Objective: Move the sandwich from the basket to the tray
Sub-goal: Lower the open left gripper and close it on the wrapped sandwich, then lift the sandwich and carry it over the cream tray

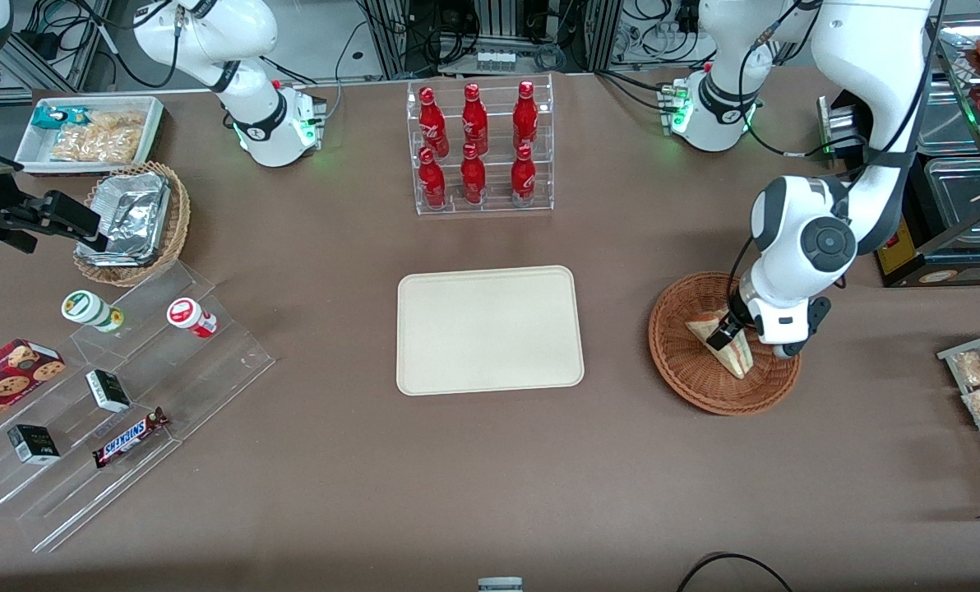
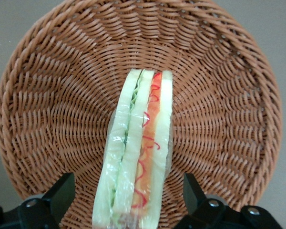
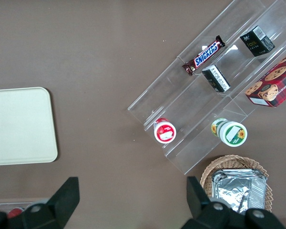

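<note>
Sandwich (image 2: 140, 152): plastic-wrapped white-bread wedge, green and red-orange filling at its cut edge; lies in basket. Basket (image 1: 687, 374): round, reddish-brown wicker, toward working arm's end. Tray (image 1: 488, 329): cream, rectangular, bare, beside basket.

Gripper (image 1: 724, 329): low over sandwich, fingers (image 2: 62, 193) spread either side.

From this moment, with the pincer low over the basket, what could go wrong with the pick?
1. The sandwich is in slick clear wrap, so it may slip when lifted.
2. The open pincer straddles soft bread; a hard close could squash it.
3. The basket is light and shallow; the fingers could catch the weave and drag it.
</note>
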`<state>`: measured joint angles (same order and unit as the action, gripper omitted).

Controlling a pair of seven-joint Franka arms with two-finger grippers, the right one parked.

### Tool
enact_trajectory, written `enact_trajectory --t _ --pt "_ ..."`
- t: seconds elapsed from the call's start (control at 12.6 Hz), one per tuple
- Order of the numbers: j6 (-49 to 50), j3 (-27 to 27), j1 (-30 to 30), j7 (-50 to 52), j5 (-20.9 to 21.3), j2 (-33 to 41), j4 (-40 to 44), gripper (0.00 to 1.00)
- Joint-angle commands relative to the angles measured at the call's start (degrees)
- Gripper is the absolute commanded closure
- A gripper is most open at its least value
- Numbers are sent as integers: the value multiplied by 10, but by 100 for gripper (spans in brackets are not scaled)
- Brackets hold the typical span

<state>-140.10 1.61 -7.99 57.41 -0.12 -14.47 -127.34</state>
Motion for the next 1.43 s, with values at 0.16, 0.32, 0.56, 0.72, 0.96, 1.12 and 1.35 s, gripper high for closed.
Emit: enact_trajectory --t 0.16,0.32,0.56,0.72,0.96,1.12,1.35 --pt "-6 -4 -6 16 -1 -11 1 75" --pt "26 -5 -6 8 0 -3 16 94" --pt "202 -4 -8 -74 1 -1 117 95" --pt "257 1 -24 -135 0 -2 148 95" --pt "258 2 -63 -262 1 -3 156 94" --pt "254 3 -90 -315 -6 -10 169 94" --pt "260 14 -151 -249 -12 -47 226 98"
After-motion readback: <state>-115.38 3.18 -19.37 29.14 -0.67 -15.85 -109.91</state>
